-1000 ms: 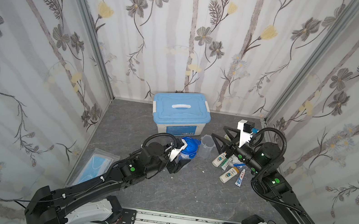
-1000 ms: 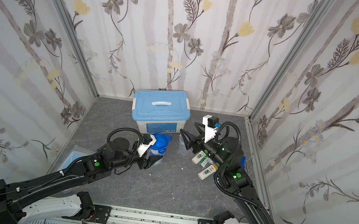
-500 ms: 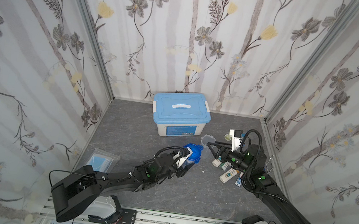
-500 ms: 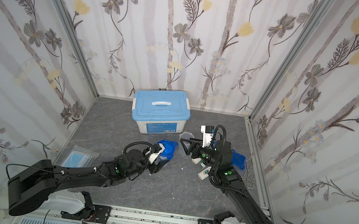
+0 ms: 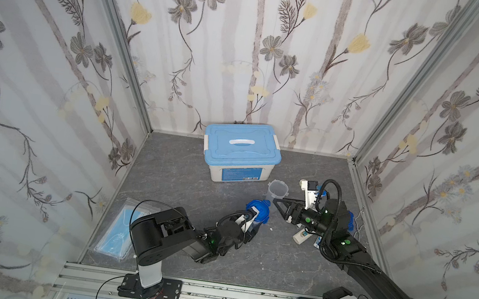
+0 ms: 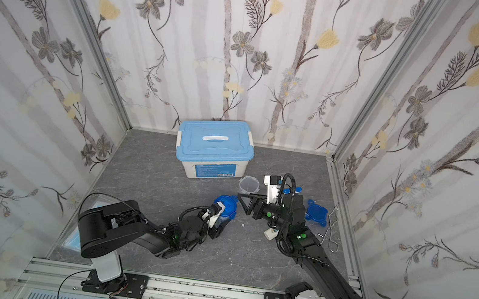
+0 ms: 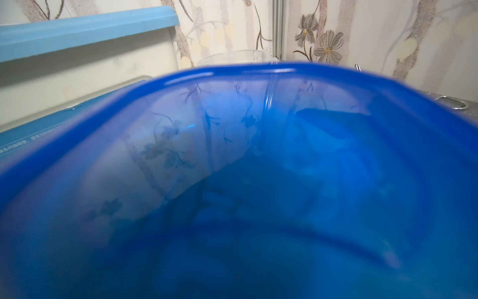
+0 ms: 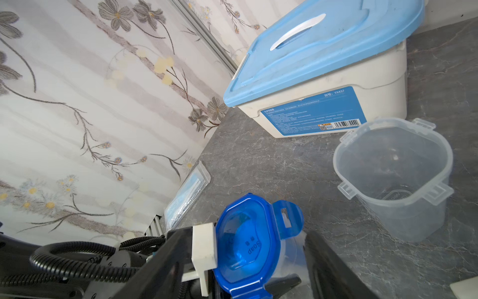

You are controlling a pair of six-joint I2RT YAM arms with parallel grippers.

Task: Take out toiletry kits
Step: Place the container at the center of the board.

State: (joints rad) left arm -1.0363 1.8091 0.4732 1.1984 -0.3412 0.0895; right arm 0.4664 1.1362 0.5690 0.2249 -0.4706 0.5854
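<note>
My left claw (image 5: pixel 254 224) is clamped on the lidded cup (image 8: pixel 292 253), which stands upright on the bench (image 5: pixel 179 180) with its blue lid (image 5: pixel 258 212) on. That lid fills nearly the whole left wrist view. My right claw (image 5: pixel 278 209) faces the cup with its jaws apart and nothing between them, the tips just beside the lid's tab. Just past those tips the open cup (image 5: pixel 277 190) stands empty before the white box (image 5: pixel 240 153); behind the right claw lie a loose blue lid (image 6: pixel 316 213) and a cream bottle (image 5: pixel 301 237), and the mask bag (image 5: pixel 120 232) sits well off beyond my left arm.
</note>
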